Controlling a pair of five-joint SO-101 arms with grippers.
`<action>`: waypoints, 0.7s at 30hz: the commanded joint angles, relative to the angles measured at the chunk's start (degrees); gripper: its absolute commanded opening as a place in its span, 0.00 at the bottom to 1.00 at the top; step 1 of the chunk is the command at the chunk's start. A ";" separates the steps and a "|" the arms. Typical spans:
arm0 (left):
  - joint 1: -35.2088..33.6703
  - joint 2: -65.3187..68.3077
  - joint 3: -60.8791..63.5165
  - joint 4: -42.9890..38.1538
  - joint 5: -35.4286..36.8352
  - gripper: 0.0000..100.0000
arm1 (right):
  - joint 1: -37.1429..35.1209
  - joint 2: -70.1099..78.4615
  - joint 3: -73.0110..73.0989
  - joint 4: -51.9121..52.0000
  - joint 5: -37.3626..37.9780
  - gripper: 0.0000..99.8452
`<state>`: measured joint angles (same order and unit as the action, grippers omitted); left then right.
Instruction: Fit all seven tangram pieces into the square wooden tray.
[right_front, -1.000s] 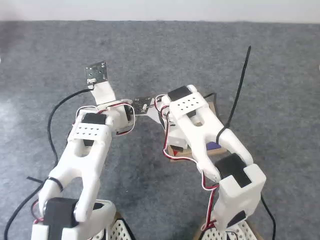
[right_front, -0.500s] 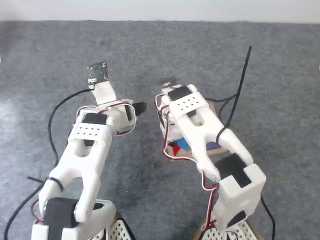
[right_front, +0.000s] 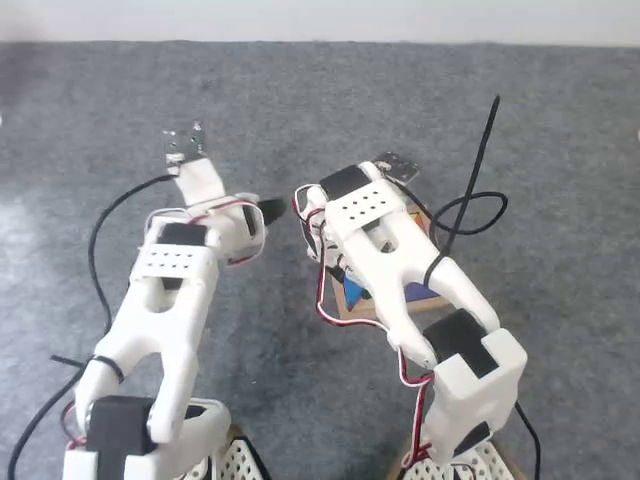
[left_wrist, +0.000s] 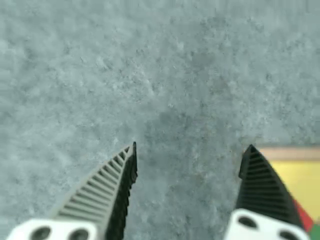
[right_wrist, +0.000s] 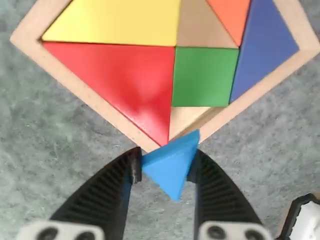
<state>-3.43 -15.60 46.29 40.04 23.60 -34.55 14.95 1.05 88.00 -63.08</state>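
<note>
Blue triangle (right_wrist: 169, 169) clamped in the right gripper (right_wrist: 164, 159), one jaw on each slanted edge, hanging just past the corner of the tray (right_wrist: 29, 42). Right ahead of it sits the gap (right_wrist: 187, 116), a bare wooden wedge between the red triangle (right_wrist: 125, 80) and the tray wall, under the green square (right_wrist: 205, 75). The other six pieces look seated already.

This piece reads as thin, stiff and light, with smooth painted faces, so it could pivot in the jaws if it catches the rim. The hold across the two short edges looks sound. Keeping the grip near the wide end would stop it spinning, and it probably wants turning before it drops in, though the angle is hard to judge from here.

Left gripper (left_wrist: 190, 149) hangs with jaws wide apart and nothing between them, over grey carpet (left_wrist: 150, 60), the tray's edge just beside one finger.

Against a second ago, the right wrist has twisted round and its camera board has swung to the far side. The left arm has eased away from it, and blue now peeks out beneath the right arm in the high view
</note>
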 joint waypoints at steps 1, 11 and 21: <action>-6.24 -2.20 -5.76 2.90 -0.26 0.32 | -0.75 -3.03 -3.08 0.66 -2.20 0.23; -13.54 -2.20 -10.86 7.82 -0.18 0.32 | -0.48 1.27 -0.70 0.84 -6.24 0.35; -14.07 -2.11 -10.42 7.21 -0.18 0.32 | 3.74 0.75 -4.75 3.12 6.33 0.35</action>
<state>-17.41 -15.60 38.29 47.87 23.60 -34.11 17.32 0.00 88.62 -66.42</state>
